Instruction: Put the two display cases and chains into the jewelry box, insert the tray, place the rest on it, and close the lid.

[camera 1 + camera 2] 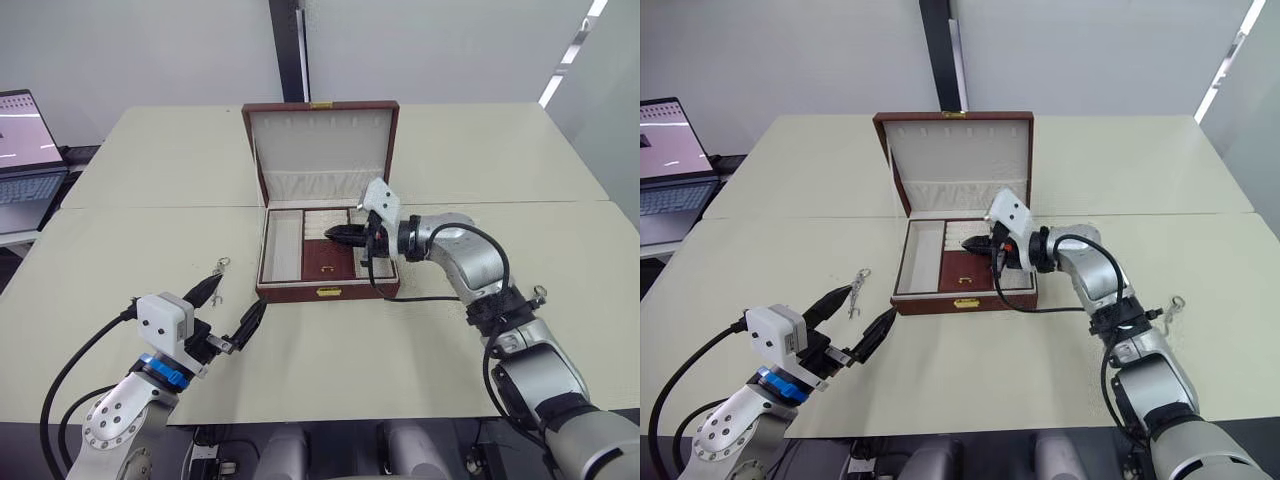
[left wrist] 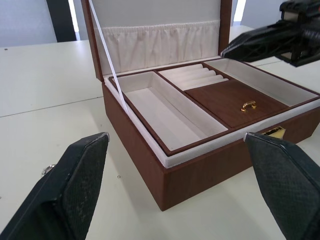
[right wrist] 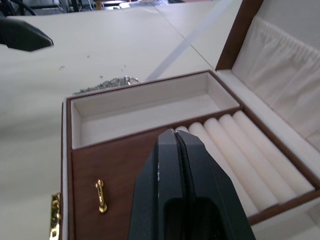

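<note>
Mid-table, toward the far edge: large reddish-brown wood-look jewelry box (image 1: pixel 328 255), gold clasp facing the near edge. Its hinged cream-lined lid (image 1: pixel 322 150) stands upright, gathered pocket visible. Shallow reddish-brown tray (image 2: pixel 200 102) with cream compartments and dark red centre panel is seated inside the box. Right gripper (image 1: pixel 978 243) hovers over the tray's ring rolls, black fingers pressed together, nothing between them. Left gripper (image 1: pixel 232 308) is near the table's front edge, left of the box, fingers spread wide, empty. One thin silvery chain (image 1: pixel 219 268) lies on the cream table (image 1: pixel 560 160) beside the box's left side; another chain (image 1: pixel 1173 304) lies toward the right edge.
</note>
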